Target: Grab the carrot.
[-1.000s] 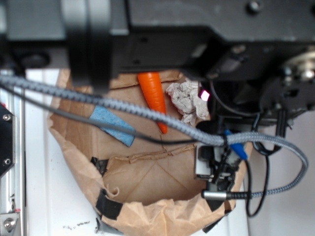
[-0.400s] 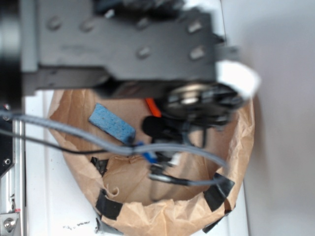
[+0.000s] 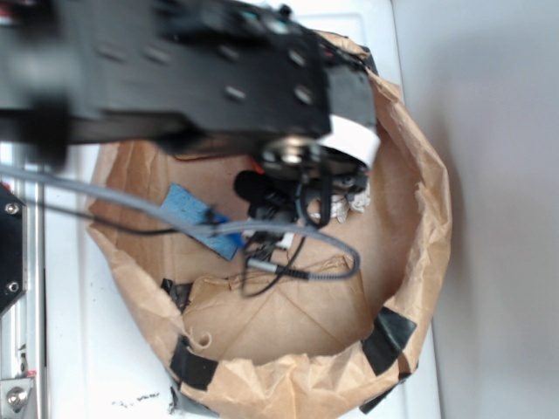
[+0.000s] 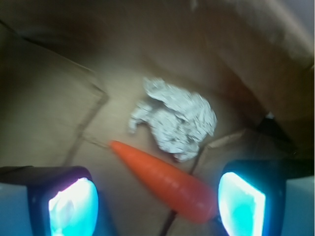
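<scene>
The carrot [image 4: 165, 183] lies slantwise on the brown paper floor of the bag [image 3: 417, 262], its point toward the upper left and a crumpled foil ball [image 4: 174, 120] just beside it. The jaws stand open and empty, one lit pad [image 4: 74, 205] on each side of the carrot's thick end, straddling it, apparently to close across its width. A blue sponge [image 3: 188, 209] lies well apart.

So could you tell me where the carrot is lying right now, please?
In the wrist view the carrot lies on the brown paper floor between the open claw, just below the crumpled foil ball; the arm hides it in the exterior view.
</scene>
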You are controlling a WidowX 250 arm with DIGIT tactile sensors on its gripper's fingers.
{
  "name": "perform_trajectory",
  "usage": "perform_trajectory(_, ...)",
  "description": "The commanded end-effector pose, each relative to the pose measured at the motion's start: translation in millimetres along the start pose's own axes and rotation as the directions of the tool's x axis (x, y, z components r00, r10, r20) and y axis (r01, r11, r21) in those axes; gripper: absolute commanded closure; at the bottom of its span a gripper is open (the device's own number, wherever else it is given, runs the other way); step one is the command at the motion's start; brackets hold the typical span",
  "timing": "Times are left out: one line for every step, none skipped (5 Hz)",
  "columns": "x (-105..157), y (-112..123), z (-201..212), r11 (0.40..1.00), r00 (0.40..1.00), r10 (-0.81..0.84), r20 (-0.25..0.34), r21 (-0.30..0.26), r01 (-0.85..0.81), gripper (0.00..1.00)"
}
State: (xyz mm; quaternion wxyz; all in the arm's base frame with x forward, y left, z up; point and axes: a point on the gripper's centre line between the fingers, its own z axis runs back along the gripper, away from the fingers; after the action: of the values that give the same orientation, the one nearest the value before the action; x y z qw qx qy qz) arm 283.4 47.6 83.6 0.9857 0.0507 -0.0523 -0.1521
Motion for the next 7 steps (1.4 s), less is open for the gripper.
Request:
perform_trajectory(2.1,11.5,-24.2,0.993,0.994,-0.111,0.016,0.029,0.110,0.00)
perform_trajectory(-4.2,12.3,-35.2,0.989,0.990,-0.139,-0.017,0.041,0.139,0.00)
perform_trajectory(-4.0,6.5,-42.0,0.991,0.994,-0.110,-0.010,0.077,0.110,1.00)
perform_trajectory(-0.5,9.6,-34.4,0.995,0.995,-0.096,0.014,0.038,0.095,1.00)
perform_trajectory(-1.1,11.4,-29.5,0.999,0.998,-0.046,0.041,0.026,0.045,1.00)
perform_trajectory(2.9,10.7,-18.1,1.000,0.999,-0.017,0.038,0.010,0.016,1.00)
perform_trajectory(17.9,7.2,30.1,0.989,0.992,0.122,0.018,-0.091,-0.120,1.00)
